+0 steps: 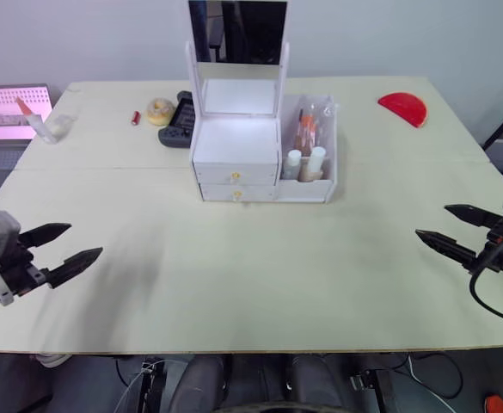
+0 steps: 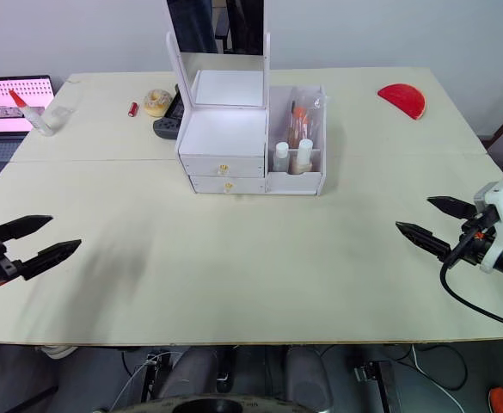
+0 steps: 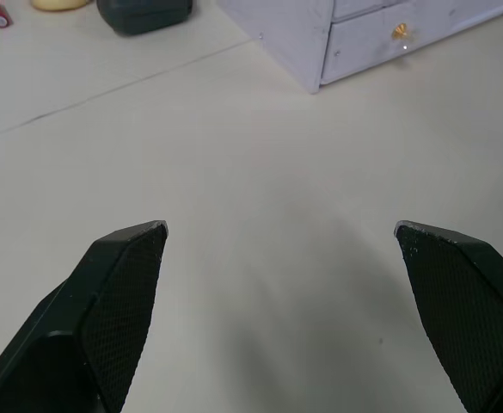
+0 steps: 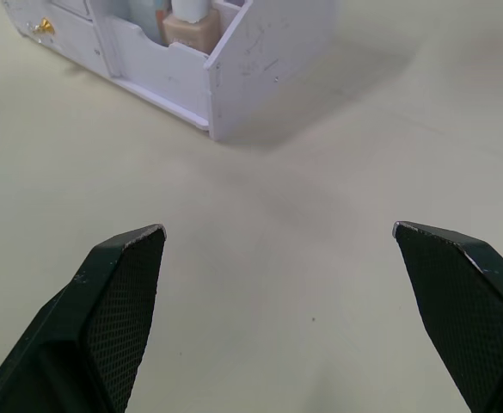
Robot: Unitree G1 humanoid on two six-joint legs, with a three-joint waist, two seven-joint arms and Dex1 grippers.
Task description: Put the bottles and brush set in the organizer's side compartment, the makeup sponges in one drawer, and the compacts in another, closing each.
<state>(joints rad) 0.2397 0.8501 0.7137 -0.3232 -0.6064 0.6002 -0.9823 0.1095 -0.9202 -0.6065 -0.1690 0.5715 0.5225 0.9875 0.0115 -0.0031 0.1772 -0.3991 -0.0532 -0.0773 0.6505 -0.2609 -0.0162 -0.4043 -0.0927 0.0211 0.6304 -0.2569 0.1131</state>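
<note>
**White organizer filled at the side, both drawers shut**

White plastic forms the organizer [image 1: 236, 155], which is set at the middle of the far half of the pale table [image 1: 251, 284], with a mirror [image 1: 237, 33] raised at its back. Both drawers [image 1: 235, 175] are seen pushed in. Two bottles [image 1: 306, 163] and the brush set [image 1: 307, 126] are held upright in the side compartment [image 1: 309, 151] on the organizer's right.

The left gripper [image 1: 68, 247] is held above the near left of the table with its fingers spread apart and nothing between them. The right gripper [image 1: 448, 227] is held above the near right edge, fingers likewise parted and empty. Both are kept well apart from the organizer.

Behind the organizer's left, a dark case [image 1: 176, 120], a yellow round item [image 1: 159, 111] and a small red tube [image 1: 135, 117] are laid.
</note>
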